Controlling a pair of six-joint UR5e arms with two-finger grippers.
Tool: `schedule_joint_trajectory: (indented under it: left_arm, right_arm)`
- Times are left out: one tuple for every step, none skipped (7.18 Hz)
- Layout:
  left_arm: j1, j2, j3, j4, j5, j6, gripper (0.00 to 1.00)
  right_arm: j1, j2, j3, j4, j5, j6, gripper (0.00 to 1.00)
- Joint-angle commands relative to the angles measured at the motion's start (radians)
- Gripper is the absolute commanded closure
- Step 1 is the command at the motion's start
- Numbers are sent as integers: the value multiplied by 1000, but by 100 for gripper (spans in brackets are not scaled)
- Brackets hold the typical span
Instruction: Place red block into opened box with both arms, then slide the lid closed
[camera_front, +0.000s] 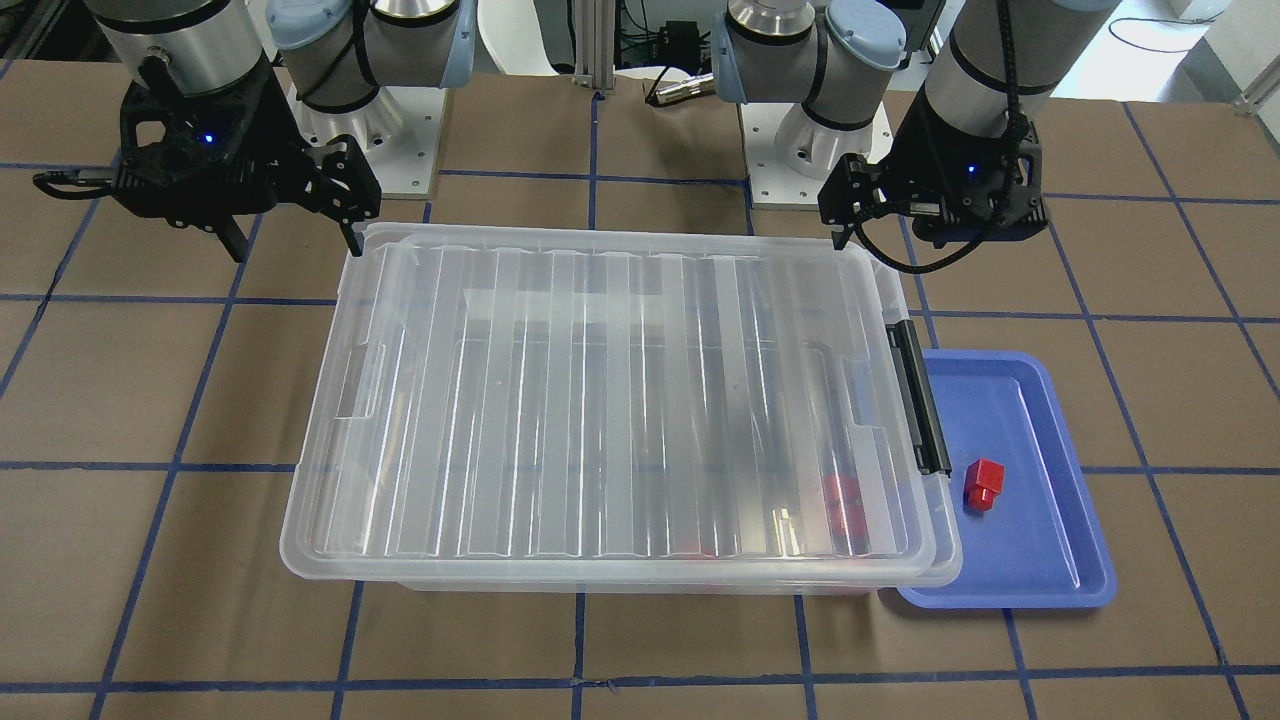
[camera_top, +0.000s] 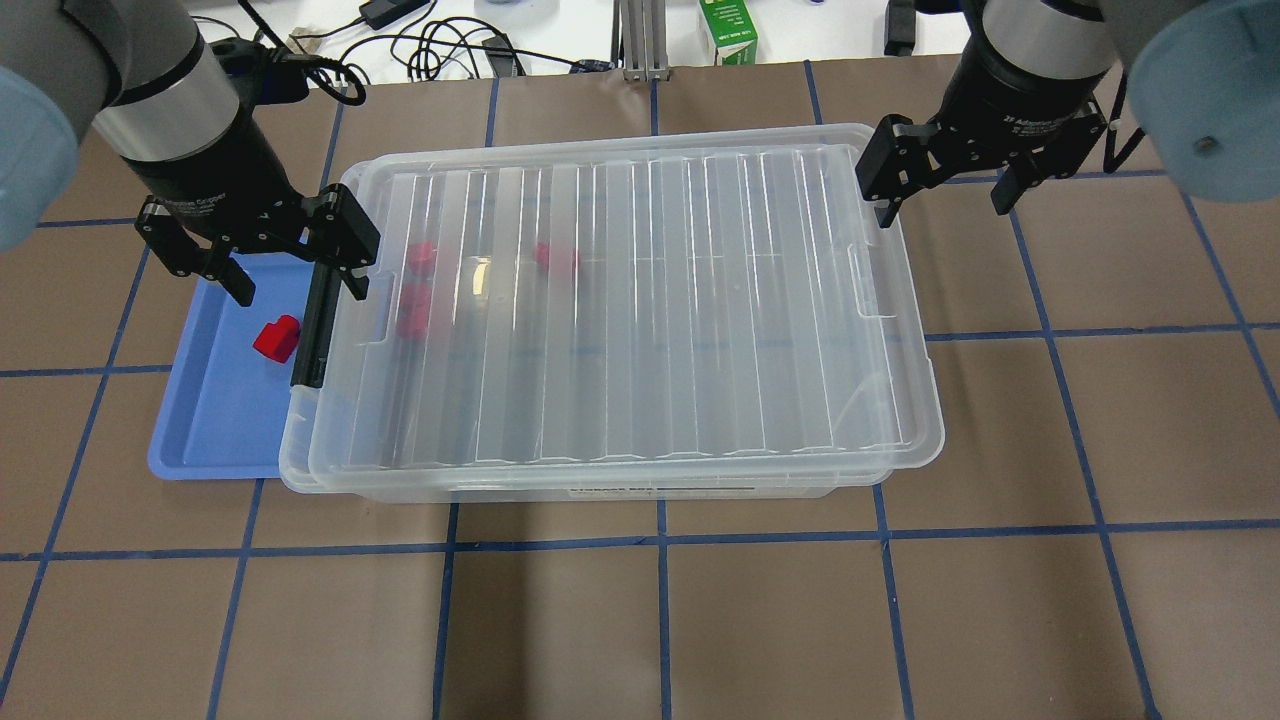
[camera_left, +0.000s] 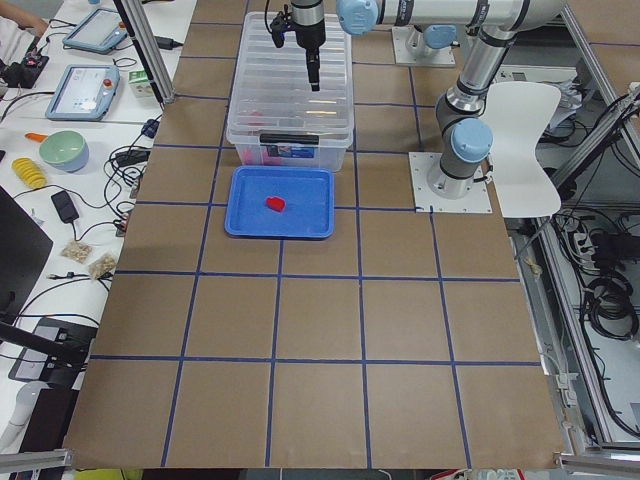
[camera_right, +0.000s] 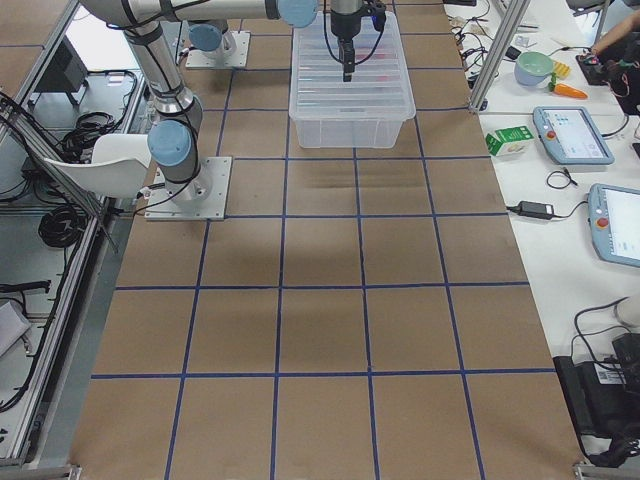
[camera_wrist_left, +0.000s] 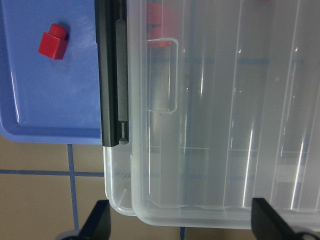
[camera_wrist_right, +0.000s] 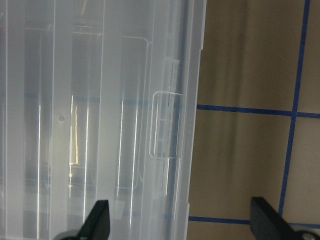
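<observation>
At the bottom of the overhead frame we see the table (camera_top: 660, 620), brown with a grid of blue tape. Above it, in the middle of the frame, stands the box (camera_top: 292, 468), and the lid (camera_top: 640, 300) lies flat on top of it. The lid covers almost all of the opening. It sits a little toward the frame's right, so a narrow strip of the box rim shows at the left end, where the black handle (camera_top: 312, 330) is.

Just left of the box lies a blue tray (camera_top: 215, 440). The block (camera_top: 277, 338) rests in this tray, in its upper half, near the handle, and so it is outside the box. Through the lid we see three blurred red pieces (camera_top: 412, 312) inside the box, near its left end.

Farther up, at the left, the left gripper (camera_top: 298, 285) hangs with its fingers spread wide and nothing between them. One finger is over the tray and the other over the lid's far left corner.

At the upper right, the right gripper (camera_top: 942, 205) is also spread and empty. One finger is just beside the lid's far right corner, and we cannot tell if it touches. The other finger is over bare table.

At the top edge we see a green carton (camera_top: 730, 35) and black cables (camera_top: 440, 50).
</observation>
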Motion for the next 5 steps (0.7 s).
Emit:
schedule_joint_trajectory:
  left_arm:
    - [0, 1, -1, -1, 1, -4, 0]
    - [0, 3, -1, -3, 4, -5, 0]
    - [0, 10, -1, -24, 0, -8, 0]
    - [0, 7, -2, -26, -4, -9, 0]
    - [0, 6, -10, -27, 12, -2, 0]
  right_arm:
    - [0, 0, 0, 1, 1, 1, 0]
    - [0, 0, 3, 2, 2, 1, 0]
    - [-8, 1, 5, -4, 4, -1, 0]
    - [-8, 10, 6, -15, 2, -18, 0]
    - [-8, 61, 6, -34, -10, -19, 0]
